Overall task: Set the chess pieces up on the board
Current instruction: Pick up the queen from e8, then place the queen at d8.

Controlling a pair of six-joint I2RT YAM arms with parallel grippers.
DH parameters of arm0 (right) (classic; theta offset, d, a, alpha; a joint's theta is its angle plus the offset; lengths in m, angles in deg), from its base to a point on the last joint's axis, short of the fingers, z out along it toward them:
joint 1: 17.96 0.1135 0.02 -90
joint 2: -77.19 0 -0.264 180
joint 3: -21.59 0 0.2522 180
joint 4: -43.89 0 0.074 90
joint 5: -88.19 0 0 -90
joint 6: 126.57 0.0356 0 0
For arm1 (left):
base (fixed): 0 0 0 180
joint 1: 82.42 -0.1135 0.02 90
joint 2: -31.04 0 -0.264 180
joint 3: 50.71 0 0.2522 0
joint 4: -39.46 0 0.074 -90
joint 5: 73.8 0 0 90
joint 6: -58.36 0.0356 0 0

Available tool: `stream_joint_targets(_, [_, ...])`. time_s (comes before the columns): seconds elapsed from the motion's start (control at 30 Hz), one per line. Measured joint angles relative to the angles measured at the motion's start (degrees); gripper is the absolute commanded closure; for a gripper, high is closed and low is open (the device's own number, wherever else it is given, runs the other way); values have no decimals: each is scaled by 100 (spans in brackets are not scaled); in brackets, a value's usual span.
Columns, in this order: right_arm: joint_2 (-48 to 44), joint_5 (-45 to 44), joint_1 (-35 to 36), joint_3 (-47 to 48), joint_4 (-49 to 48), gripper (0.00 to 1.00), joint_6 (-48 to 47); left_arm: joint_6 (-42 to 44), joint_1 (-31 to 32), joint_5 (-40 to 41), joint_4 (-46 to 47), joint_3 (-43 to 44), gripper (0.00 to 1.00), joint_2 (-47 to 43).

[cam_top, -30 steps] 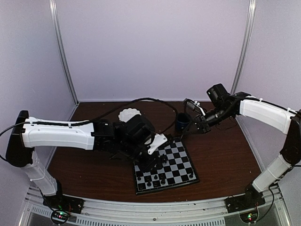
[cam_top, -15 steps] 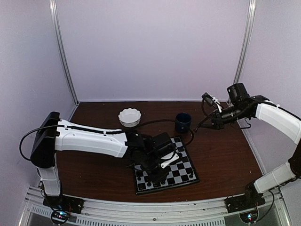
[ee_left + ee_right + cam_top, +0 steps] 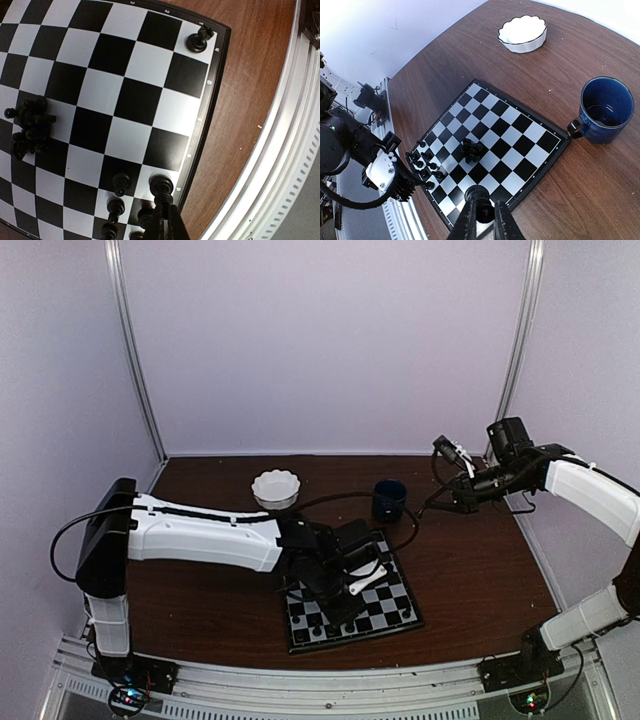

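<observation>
Chess pieces (image 3: 120, 184) stand small and black on the board (image 3: 125, 100): a short row just left of the left gripper (image 3: 164, 212), a jumbled heap farther ahead-left, one alone in the corner far ahead. Its jaws are clenched with one piece touching their tips, gripped or not I cannot tell, so any lift should go straight up, clear of the neighbours. The right gripper (image 3: 481, 205) pinches what looks like a dark piece (image 3: 478, 195) high above the board; it should be lowered upright onto a free edge square.
</observation>
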Motion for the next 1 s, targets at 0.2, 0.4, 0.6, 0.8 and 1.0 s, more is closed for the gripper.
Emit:
stream_joint_targets(0.2, [-13,15,-46,-2,-35,88,0,2,0,2,-17,162,99,9])
stream_joint_targets(0.4, [-15,46,-83,-4,-37,88,0,2,0,-11,-2,407,99,98])
stream_joint_targets(0.6, [-35,87,-103,-66,-46,88,0,7,0,-15,15,529,98,293])
stream_joint_targets(0.8, [-39,111,-105,-74,-46,88,0,50,0,0,-11,804,94,518])
stream_joint_targets(1.0, [-39,120,-122,-74,-50,88,0,70,0,0,-57,841,93,592])
